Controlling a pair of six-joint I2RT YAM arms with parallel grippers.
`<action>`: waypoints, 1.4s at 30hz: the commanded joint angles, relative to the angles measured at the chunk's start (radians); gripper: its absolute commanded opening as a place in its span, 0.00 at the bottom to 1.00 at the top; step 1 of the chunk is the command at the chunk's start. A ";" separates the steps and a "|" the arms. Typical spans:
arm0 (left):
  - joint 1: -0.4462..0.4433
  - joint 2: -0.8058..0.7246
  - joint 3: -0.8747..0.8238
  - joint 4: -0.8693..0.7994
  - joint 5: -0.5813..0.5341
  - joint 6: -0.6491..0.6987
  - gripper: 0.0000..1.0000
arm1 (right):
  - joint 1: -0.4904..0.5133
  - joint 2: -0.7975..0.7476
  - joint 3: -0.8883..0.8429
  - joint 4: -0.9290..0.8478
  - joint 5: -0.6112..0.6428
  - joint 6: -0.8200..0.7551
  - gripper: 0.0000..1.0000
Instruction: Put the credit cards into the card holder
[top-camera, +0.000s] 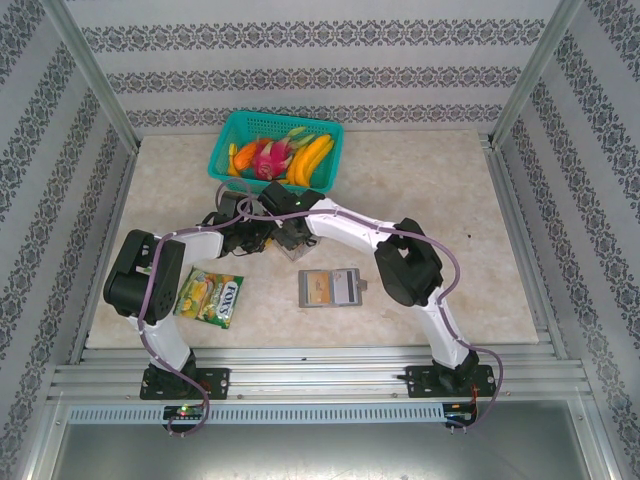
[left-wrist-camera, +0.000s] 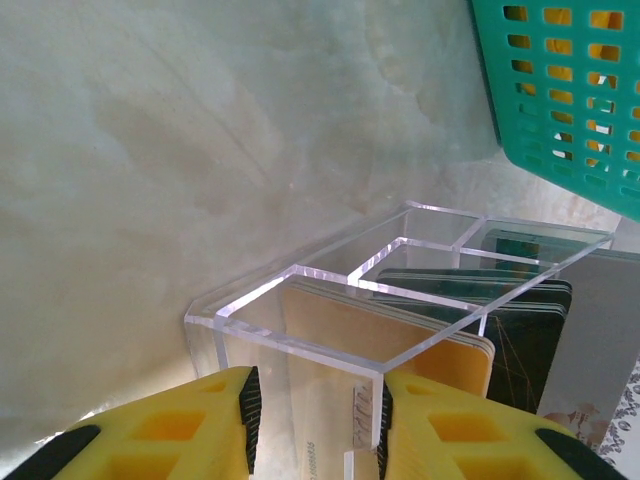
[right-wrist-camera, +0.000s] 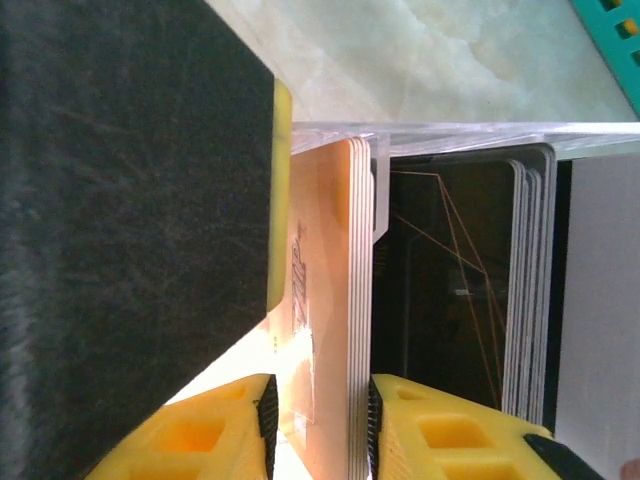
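Left gripper: its yellow fingers with black pads stood apart above the near end wall of the clear acrylic divided box. Nothing was pinched between them.
Right gripper: it was lowered over the same box, with a stack of tan-orange plastic cards between its pads. The stack's edges lay against one pad, but I cannot tell whether the cards were actually clamped.
Tan-orange plastic cards: they stood on edge in one compartment of the box, leaning slightly.
Dark plastic cards: these stood upright in the neighbouring compartment, behind a clear divider.
Clear acrylic divided box: it sat on the pale marbled table, near a teal plastic basket of fruit.
Flat grey folding card holder: it lay open on the table, nearer the arm bases than the box and apart from it. One tan card lay on its left panel.
Green-yellow snack packet: it lay flat, left of the card holder.
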 joint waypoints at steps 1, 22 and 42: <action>0.017 -0.017 -0.022 -0.011 -0.026 -0.001 0.36 | 0.010 0.008 -0.001 0.015 0.058 -0.014 0.29; 0.018 -0.031 -0.035 -0.014 -0.021 0.005 0.35 | 0.021 -0.005 -0.016 0.017 0.123 -0.015 0.30; 0.017 -0.033 -0.040 -0.014 -0.023 -0.001 0.34 | 0.029 -0.054 -0.040 0.047 0.215 -0.021 0.25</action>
